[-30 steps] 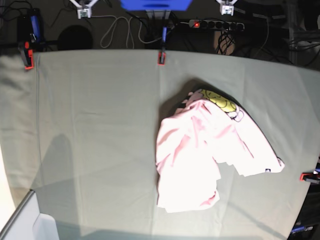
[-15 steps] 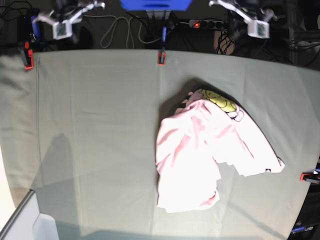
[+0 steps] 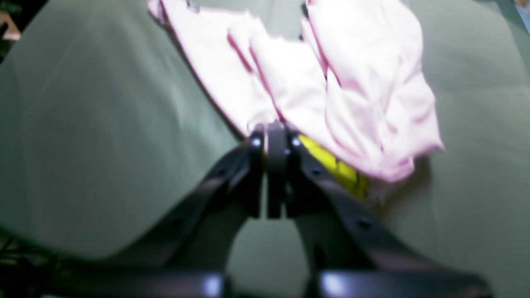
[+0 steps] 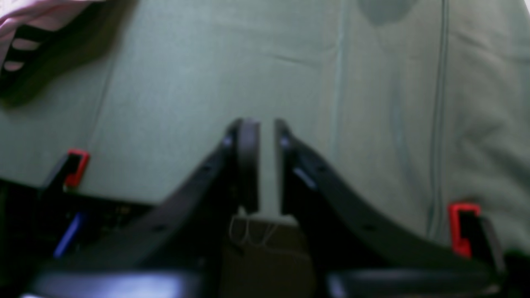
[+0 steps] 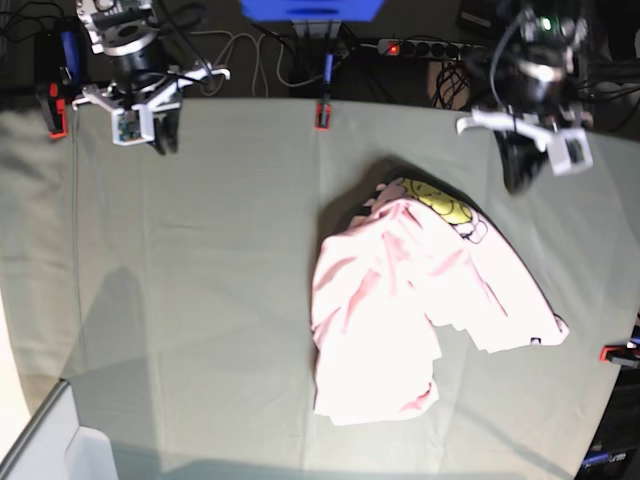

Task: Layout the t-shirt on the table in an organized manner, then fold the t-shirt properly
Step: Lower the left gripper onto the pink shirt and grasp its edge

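While the t-shirt [image 5: 420, 310] is lying crumpled on the tabletop [image 5: 200, 300] (right of centre), both arms are hovering empty: left fingers [image 3: 275, 136] nearly closed, right fingers [image 4: 258, 132] narrowly parted. Being soft, light cloth, it is probably best pinched at hem corners.

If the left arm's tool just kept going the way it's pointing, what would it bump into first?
Probably the t-shirt. In the left wrist view the left tool points at the crumpled pink heap, near the edge beside the yellow print. Depth is unclear; it might touch the table just before it.
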Tool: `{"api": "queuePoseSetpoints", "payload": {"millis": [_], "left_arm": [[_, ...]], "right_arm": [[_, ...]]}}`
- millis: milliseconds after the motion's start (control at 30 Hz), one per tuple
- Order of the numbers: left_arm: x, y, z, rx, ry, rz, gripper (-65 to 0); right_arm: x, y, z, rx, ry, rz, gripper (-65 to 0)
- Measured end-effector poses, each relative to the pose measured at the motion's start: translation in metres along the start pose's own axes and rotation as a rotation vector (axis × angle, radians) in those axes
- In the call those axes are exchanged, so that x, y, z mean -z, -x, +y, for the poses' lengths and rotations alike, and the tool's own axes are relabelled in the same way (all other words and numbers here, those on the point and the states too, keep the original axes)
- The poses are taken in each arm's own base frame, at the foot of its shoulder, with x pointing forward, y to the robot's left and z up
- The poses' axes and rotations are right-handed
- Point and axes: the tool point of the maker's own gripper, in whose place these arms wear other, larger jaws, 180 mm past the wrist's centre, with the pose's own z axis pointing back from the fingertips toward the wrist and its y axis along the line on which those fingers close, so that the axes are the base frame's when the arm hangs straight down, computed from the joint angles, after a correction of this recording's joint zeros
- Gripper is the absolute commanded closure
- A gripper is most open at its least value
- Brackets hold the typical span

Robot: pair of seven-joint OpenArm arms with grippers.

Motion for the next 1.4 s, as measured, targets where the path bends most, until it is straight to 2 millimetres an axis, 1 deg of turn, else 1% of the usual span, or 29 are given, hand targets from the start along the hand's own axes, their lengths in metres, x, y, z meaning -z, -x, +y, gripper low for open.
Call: {"api": "queuePoseSetpoints", "payload": {"millis": [100, 200, 300, 367, 400, 467, 533, 633, 700, 733, 833, 900, 933, 1033, 1100, 1133, 1167, 1233, 1267, 1400], "left_arm": [[0.024, -0.018, -0.01, -0.008, 0.03, 0.005, -17.8], [0.046, -0.035, -0.016, -0.008, 0.043, -0.003, -26.4], [0.074, -0.038, -0.014, -0.045, 0.023, 0.004, -34.4], [0.094, -0.034, -0.012, -0.063, 0.019, 0.022, -40.7], [0.102, -0.029, -0.009, -0.065, 0.014, 0.036, -42.4], [0.118, -0.018, -0.002, -0.081, -0.008, 0.074, -44.5], [0.129, -0.008, 0.002, -0.093, -0.022, 0.11, -44.6], [0.143, -0.003, 0.005, -0.115, -0.03, 0.131, -44.6], [0.155, 0.002, 0.007, -0.162, -0.032, 0.151, -44.6], [0.16, 0.007, 0.006, -0.188, -0.029, 0.171, -44.6], [0.164, 0.026, 0.008, -0.227, -0.033, 0.226, -44.6], [0.165, 0.035, 0.009, -0.24, -0.039, 0.25, -44.5], [0.166, 0.035, 0.008, -0.241, -0.039, 0.253, -44.4], [0.171, 0.026, 0.007, -0.242, -0.036, 0.232, -44.3], [0.172, 0.022, 0.007, -0.242, -0.034, 0.222, -42.1], [0.172, 0.023, 0.006, -0.245, -0.032, 0.223, -39.6], [0.172, 0.026, 0.003, -0.245, -0.03, 0.229, -35.7], [0.17, 0.032, -0.004, -0.245, -0.017, 0.246, -25.7], [0.17, 0.033, -0.008, -0.247, -0.011, 0.25, -21.9], [0.173, 0.027, -0.01, -0.249, -0.006, 0.235, -6.8]], "right_arm": [[0.001, -0.004, -0.002, -0.002, 0.005, -0.014, -22.0], [0.001, -0.004, -0.002, -0.003, 0.004, -0.014, -27.7], [0.001, -0.001, -0.002, -0.002, 0.005, 0.0, -30.9], [0.0, -0.001, -0.002, -0.001, 0.005, 0.0, -32.1], [0.0, 0.0, -0.003, -0.001, 0.008, 0.002, -32.2], [-0.001, 0.002, -0.009, -0.001, 0.025, 0.007, -32.3], [-0.002, 0.003, -0.016, -0.004, 0.044, 0.011, -32.2], [-0.002, 0.003, -0.017, -0.003, 0.049, 0.01, -32.2], [-0.002, 0.003, -0.017, -0.004, 0.049, 0.01, -32.1], [-0.002, 0.005, -0.018, -0.004, 0.052, 0.02, -32.1], [-0.002, 0.009, -0.018, -0.003, 0.052, 0.044, -32.1], [-0.002, 0.011, -0.018, 0.0, 0.052, 0.056, -32.1], [-0.002, 0.011, -0.018, 0.0, 0.052, 0.056, -32.1], [-0.002, 0.011, -0.018, 0.0, 0.052, 0.054, -32.1], [-0.002, 0.011, -0.018, 0.0, 0.052, 0.055, -32.1], [-0.002, 0.011, -0.018, 0.0, 0.052, 0.054, -32.1], [-0.002, 0.011, -0.018, 0.0, 0.052, 0.055, -32.1], [-0.002, 0.011, -0.018, 0.0, 0.052, 0.055, -32.1], [-0.002, 0.011, -0.018, 0.0, 0.052, 0.055, -32.1], [-0.002, 0.011, -0.018, 0.0, 0.052, 0.054, -32.1]]}}
